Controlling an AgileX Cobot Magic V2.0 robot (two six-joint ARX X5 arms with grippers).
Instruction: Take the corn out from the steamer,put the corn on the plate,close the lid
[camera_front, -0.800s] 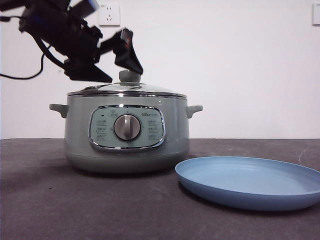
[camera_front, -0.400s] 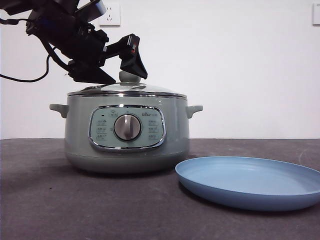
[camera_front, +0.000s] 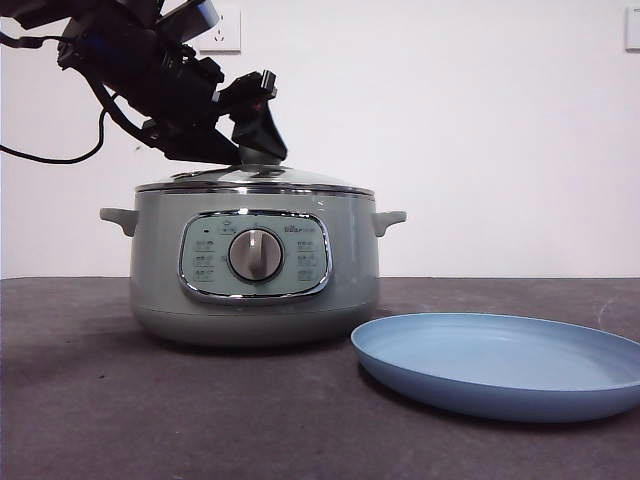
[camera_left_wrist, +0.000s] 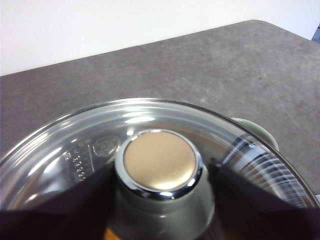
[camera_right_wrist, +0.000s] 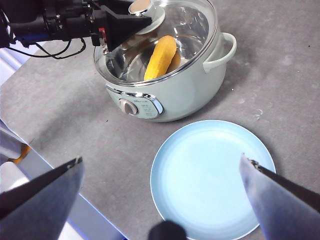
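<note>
The sage-green steamer (camera_front: 255, 270) stands at the table's left with its glass lid (camera_front: 255, 178) on. The left gripper (camera_front: 258, 150) comes in from the upper left, its jaws against both sides of the lid's knob (camera_left_wrist: 159, 162). In the right wrist view the corn (camera_right_wrist: 161, 56) lies inside the steamer (camera_right_wrist: 170, 90) under the lid; the front view hides it. The light-blue plate (camera_front: 500, 365) lies empty to the steamer's right. The right gripper (camera_right_wrist: 161, 158) hangs open and empty high above the plate (camera_right_wrist: 212, 180), out of the front view.
A dark grey table (camera_front: 100, 420) carries everything. A white wall with a socket (camera_front: 218, 30) stands behind. The left arm's cable (camera_front: 60, 155) hangs at the far left. The table's near edge shows in the right wrist view (camera_right_wrist: 75, 200).
The left gripper has come down and to the right over the lid, and its jaws have drawn in around the knob. The lid, steamer and plate have not moved.
</note>
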